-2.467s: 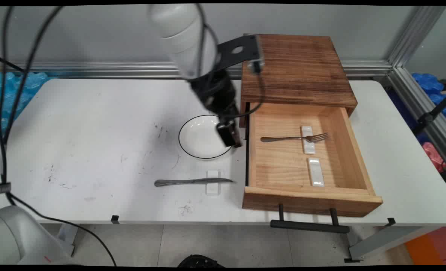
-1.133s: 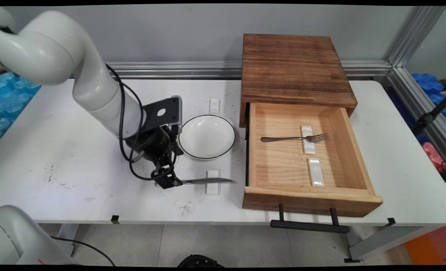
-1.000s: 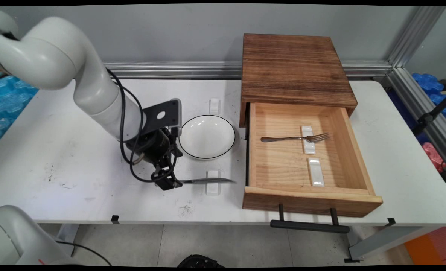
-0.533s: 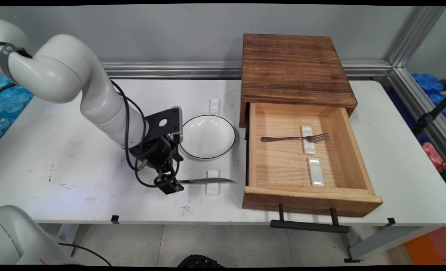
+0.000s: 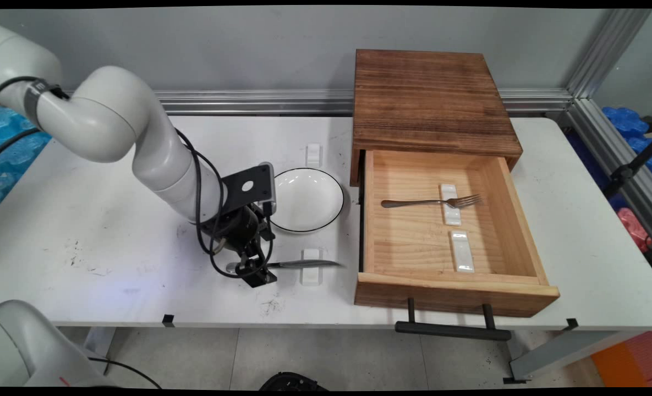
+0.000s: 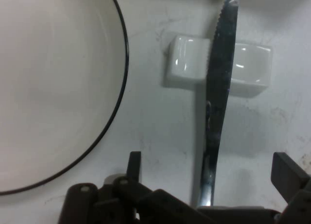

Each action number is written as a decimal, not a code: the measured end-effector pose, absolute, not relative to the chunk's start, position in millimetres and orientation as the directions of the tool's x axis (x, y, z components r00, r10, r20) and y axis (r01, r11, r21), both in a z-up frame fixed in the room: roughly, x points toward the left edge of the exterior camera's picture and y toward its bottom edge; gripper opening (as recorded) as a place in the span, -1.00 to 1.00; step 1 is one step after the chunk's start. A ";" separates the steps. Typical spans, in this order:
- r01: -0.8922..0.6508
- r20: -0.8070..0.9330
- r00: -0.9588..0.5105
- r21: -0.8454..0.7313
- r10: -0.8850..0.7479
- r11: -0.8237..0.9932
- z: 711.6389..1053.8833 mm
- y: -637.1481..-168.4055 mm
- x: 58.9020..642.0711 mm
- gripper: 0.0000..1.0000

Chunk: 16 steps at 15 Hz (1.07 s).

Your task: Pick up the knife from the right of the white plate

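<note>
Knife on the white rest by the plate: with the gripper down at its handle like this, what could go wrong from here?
The knife lies balanced across a small white rest, blade overhanging; pressing or closing off-centre on the handle could tip or spin it off. The open gripper sits low at the table, so its fingers may scrape. The plate sits close beside it and could be nudged.
</note>
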State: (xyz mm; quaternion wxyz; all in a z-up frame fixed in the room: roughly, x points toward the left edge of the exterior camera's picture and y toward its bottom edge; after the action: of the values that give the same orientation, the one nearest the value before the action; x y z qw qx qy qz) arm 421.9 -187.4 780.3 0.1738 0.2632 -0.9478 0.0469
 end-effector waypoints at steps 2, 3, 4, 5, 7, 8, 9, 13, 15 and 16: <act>-0.514 0.354 -0.801 0.004 -0.482 0.857 777.3 -188.3 420.0 1.00; -0.514 0.354 -0.801 0.004 -0.482 0.858 776.1 -188.7 419.3 1.00; -0.513 0.353 -0.802 0.004 -0.481 0.858 774.2 -189.3 418.2 1.00; -0.511 0.352 -0.804 0.004 -0.480 0.859 772.8 -189.8 417.4 1.00; -0.507 0.350 -0.807 0.002 -0.475 0.862 771.0 -190.4 416.1 1.00; -0.504 0.350 -0.809 0.000 -0.472 0.864 770.4 -190.6 415.3 1.00; -0.502 0.349 -0.811 -0.002 -0.470 0.865 770.0 -190.8 414.7 1.00; -0.492 0.344 -0.820 -0.014 -0.457 0.871 768.8 -192.3 410.6 -1.00; -0.489 0.342 -0.823 -0.018 -0.454 0.872 769.3 -192.9 408.9 -1.00; -0.489 0.341 -0.823 -0.018 -0.454 0.872 769.5 -192.7 408.4 -1.00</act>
State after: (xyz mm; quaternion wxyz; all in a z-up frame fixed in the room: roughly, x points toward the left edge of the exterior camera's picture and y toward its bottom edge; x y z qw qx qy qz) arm 408.4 -192.7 769.5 0.1651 0.2472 -0.9534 0.0522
